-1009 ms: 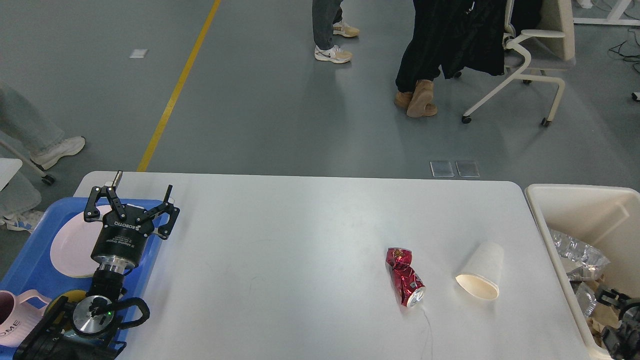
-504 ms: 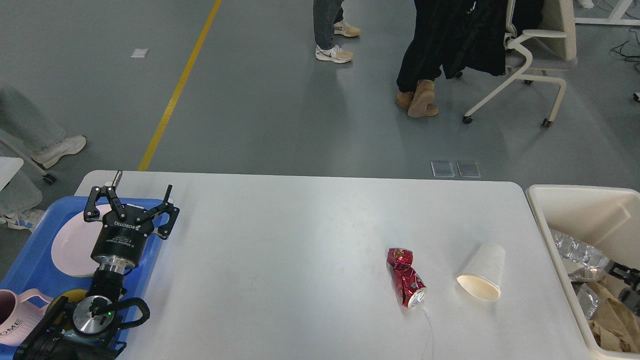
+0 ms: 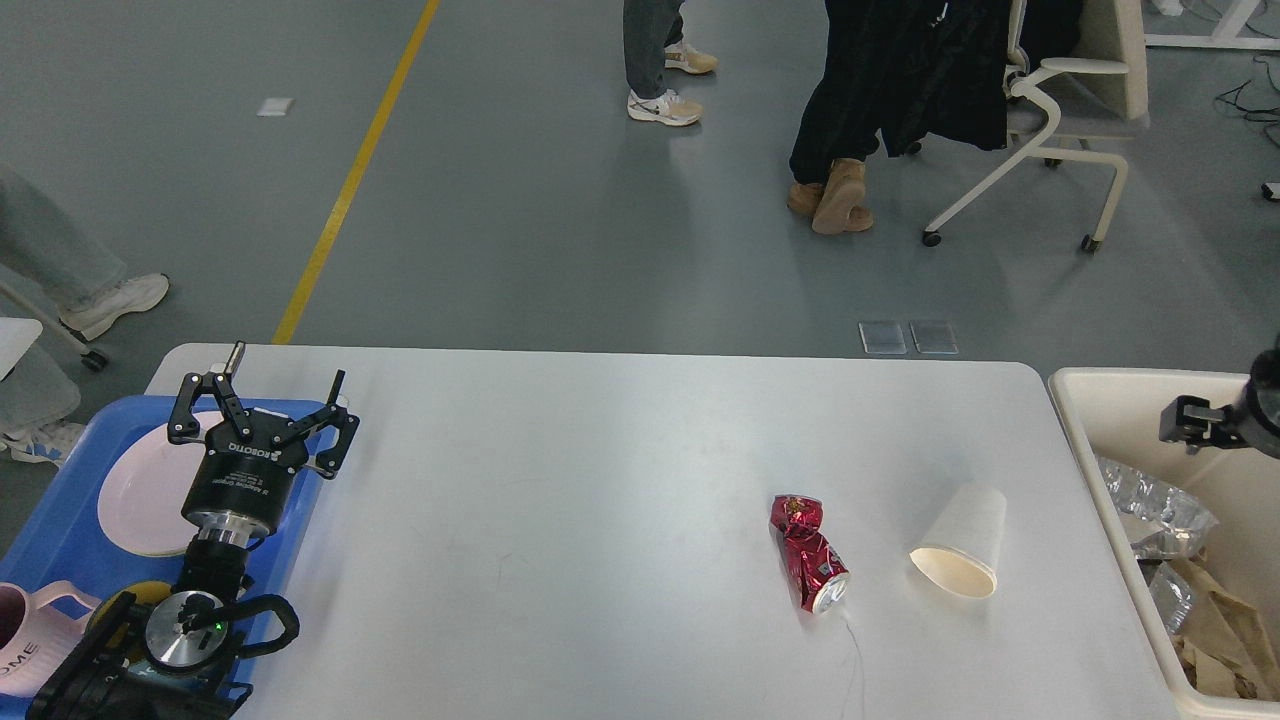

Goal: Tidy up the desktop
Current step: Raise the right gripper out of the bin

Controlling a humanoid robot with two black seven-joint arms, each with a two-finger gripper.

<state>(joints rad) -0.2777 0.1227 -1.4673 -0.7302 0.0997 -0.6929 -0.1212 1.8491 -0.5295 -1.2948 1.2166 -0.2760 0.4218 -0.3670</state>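
Observation:
The white desktop carries a crushed red can and a white paper cup lying on its side, both at the right middle. My left gripper is open and empty, hovering over the right rim of the blue tray at the desktop's left end, far from the can and cup. My right gripper shows only as a small dark part at the right edge, above the cream bin. Its fingers cannot be told apart.
A blue tray at the left holds a pink plate and a pink mug. A cream bin with foil and paper trash stands off the right end. People and an office chair are beyond the table.
My right arm has risen from low in the bin's near corner to higher over the bin at the right edge. The left arm, can and cup have not moved.

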